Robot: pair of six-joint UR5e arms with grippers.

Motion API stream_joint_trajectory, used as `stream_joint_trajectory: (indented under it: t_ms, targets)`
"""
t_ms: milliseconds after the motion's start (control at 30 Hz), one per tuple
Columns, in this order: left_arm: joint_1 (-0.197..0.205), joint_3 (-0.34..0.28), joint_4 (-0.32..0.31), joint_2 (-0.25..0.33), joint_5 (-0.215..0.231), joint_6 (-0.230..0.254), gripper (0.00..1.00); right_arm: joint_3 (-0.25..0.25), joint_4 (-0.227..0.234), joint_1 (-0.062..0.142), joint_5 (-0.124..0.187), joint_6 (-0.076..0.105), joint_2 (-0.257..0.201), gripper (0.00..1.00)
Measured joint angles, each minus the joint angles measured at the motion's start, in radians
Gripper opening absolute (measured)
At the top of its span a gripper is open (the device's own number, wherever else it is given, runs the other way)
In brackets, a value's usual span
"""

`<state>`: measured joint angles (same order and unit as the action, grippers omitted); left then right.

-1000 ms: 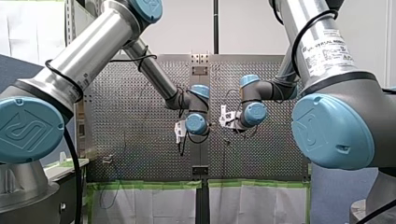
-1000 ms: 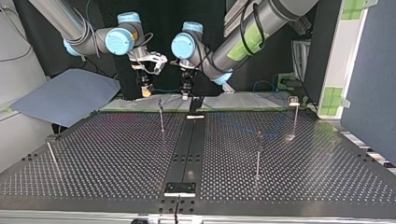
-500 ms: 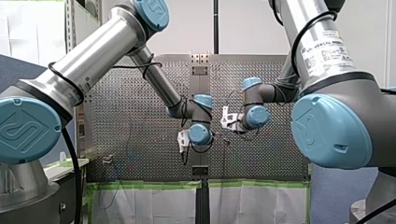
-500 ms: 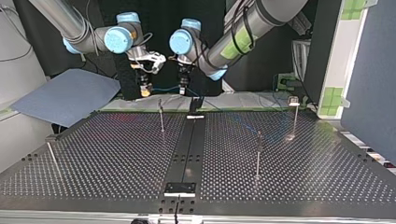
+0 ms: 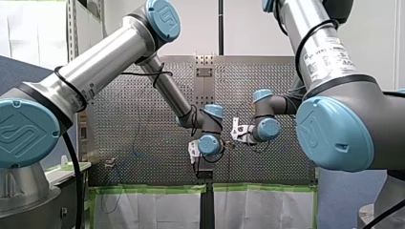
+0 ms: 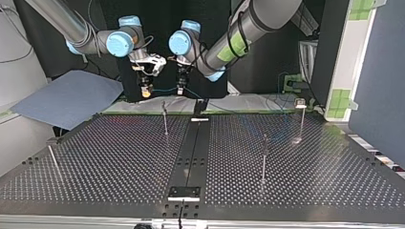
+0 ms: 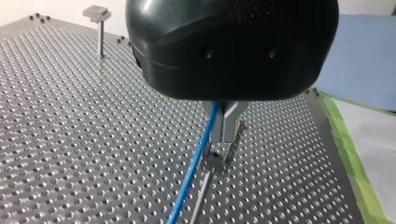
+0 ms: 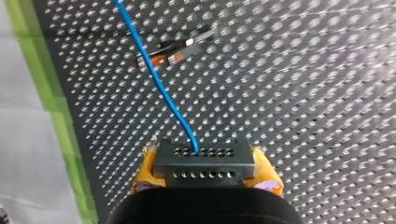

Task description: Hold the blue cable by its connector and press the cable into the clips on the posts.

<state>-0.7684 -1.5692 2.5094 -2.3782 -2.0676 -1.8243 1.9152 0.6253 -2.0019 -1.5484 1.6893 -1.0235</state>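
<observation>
Connector (image 8: pixel 204 158) is sitting clamped between my right gripper's (image 8: pixel 204 173) yellow pads (image 8: pixel 145 170), tensioning the blue cable (image 8: pixel 159 79). My left gripper (image 7: pixel 225 126), seemingly pinching it narrowly, is hovering at one o'clock of the post (image 6: pixel 165 117), readying clip insertion.

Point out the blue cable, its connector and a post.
blue cable (image 8: pixel 160 84): right wrist view, mid-length.
connector (image 8: pixel 204 163): right wrist view, perforated metal face.
post (image 7: pixel 101 39): left wrist view, middle of its shaft.
</observation>
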Motion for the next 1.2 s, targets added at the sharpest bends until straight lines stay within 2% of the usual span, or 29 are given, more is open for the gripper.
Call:
stream_joint_trajectory:
  t_ms: [133,300,467,667,767,967,1200]
  targets:
    - [-0.005,0.007,-0.006,-0.005,0.0,-0.005,0.0,0.0,0.004,0.008,0.002,-0.005,0.012,0.0]
    - [-0.015,0.037,0.004,-0.044,-0.003,-0.007,0.0,0.0,0.028,0.02,0.012,-0.007,0.016,0.0]
    - [-0.027,0.079,-0.011,-0.083,-0.015,-0.017,0.0,0.0,0.049,0.041,0.049,-0.005,0.021,0.0]
    - [-0.032,0.113,-0.009,-0.091,-0.019,-0.023,0.0,-0.001,0.067,0.071,0.089,-0.007,0.053,0.0]
    - [-0.031,0.119,-0.009,-0.091,-0.019,-0.024,0.0,-0.001,0.074,0.084,0.112,-0.003,0.06,0.0]
    - [-0.03,0.121,-0.008,-0.092,-0.019,-0.024,0.0,-0.006,0.101,0.118,0.157,0.015,0.065,0.0]
    - [-0.026,0.124,-0.008,-0.092,-0.005,-0.024,0.0,-0.032,0.114,0.137,0.218,0.012,0.085,0.0]
